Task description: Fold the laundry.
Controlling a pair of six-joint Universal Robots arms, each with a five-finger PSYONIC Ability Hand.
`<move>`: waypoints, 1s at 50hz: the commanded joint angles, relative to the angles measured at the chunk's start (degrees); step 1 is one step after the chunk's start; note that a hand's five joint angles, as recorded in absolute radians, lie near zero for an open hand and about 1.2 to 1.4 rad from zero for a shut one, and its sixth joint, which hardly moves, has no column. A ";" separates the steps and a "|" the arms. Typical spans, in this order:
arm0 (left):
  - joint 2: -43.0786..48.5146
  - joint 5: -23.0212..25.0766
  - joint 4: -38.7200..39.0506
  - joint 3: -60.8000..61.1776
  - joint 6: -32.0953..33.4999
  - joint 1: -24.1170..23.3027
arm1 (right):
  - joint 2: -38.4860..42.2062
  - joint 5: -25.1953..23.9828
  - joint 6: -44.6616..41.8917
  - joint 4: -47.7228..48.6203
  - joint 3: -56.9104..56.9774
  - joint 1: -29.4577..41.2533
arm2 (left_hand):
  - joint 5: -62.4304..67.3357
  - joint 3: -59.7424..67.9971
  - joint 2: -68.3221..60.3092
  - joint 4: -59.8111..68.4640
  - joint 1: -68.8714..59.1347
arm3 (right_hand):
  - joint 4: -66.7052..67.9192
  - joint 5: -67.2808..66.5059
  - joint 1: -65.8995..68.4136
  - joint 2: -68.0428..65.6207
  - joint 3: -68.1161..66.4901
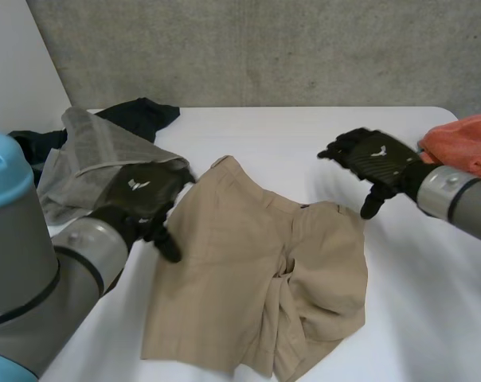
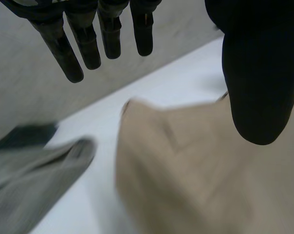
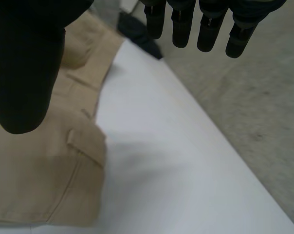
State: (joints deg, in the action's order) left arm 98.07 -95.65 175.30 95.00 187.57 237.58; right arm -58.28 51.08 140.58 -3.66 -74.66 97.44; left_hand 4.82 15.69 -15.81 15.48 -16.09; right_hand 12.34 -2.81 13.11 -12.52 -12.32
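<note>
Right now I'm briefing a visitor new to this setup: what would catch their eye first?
The tan shorts lying rumpled in the middle of the white table, with the left robot hand open over their left edge and the right robot hand open above their far right corner. Next, an orange cloth at the table's right edge and a grey garment heaped at its left.

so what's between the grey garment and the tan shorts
Only a strip of bare white table, shown in the left wrist view; in the head view the left hand overlaps it.
</note>
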 commanded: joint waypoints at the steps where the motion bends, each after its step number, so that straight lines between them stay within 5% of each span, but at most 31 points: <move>1: 2.46 -5.87 1.44 6.15 -0.09 2.18 | 8.80 0.87 -9.00 -1.70 4.79 3.72 | -0.40 -1.27 1.39 -1.06 1.67 | -2.34 2.81 -3.11 2.52 2.32; 7: 5.28 -5.78 1.53 6.96 -1.15 3.16 | 11.79 0.87 -12.34 -1.88 4.62 4.69 | -0.40 -1.27 1.39 -1.06 1.67 | 5.44 -4.98 4.68 -5.27 -5.47; 12: 5.81 -5.51 1.53 6.08 -3.61 3.51 | 12.32 2.44 -13.31 -1.97 5.14 4.60 | 0.61 -0.27 0.38 -0.05 0.66 | 67.51 -67.05 66.75 -67.34 -67.53; 21: 5.64 -4.90 1.44 3.71 -4.14 3.16 | -0.15 10.88 -15.59 -6.62 -4.16 2.85 | 0.78 -0.10 0.21 0.12 0.49 | 67.66 -67.19 66.89 -67.48 -67.68; 27: 5.46 -2.44 1.01 3.26 -4.40 2.10 | -11.74 15.10 -20.15 -20.91 -13.73 -2.86 | 0.78 -0.10 0.21 0.12 0.49 | 67.66 -67.19 66.89 -67.48 -67.68; 34: 5.64 -1.82 0.92 2.91 -4.40 1.66 | -19.23 15.81 -30.69 -38.24 -21.65 -6.73 | 0.78 -0.10 0.21 0.12 0.49 | 67.66 -67.19 66.89 -67.48 -67.68; 38: 5.81 -1.82 0.83 2.74 -4.40 1.84 | -21.34 15.46 -33.08 -39.59 -21.49 -7.26 | 0.78 -0.10 0.21 0.12 0.49 | 67.66 -67.19 66.89 -67.48 -67.68; 41: 6.07 -1.82 0.83 2.82 -4.40 2.01 | -22.31 15.02 -32.74 -37.14 -19.91 -7.00 | 0.78 -0.10 0.21 0.12 0.49 | 23.02 -22.55 22.25 -22.84 -23.04; 43: 6.60 -1.74 0.83 2.74 -4.40 2.01 | -22.31 14.67 -31.95 -34.68 -18.77 -6.74 | 1.11 0.24 -0.12 0.45 0.15 | 9.08 -8.61 8.31 -8.90 -9.10; 50: 10.19 -1.82 0.83 0.81 -4.31 2.28 | -21.26 13.96 -20.44 -26.23 -11.74 -6.30 | 8.84 7.96 -7.84 8.18 -7.57 | 5.48 -5.02 4.72 -5.31 -5.50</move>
State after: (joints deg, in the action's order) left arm 105.18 -97.34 176.20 97.36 183.23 239.62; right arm -80.72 65.61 111.31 -36.29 -91.96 90.62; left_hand 6.60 16.37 -16.60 16.39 -16.18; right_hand 17.62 -6.37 18.30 -19.35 -17.79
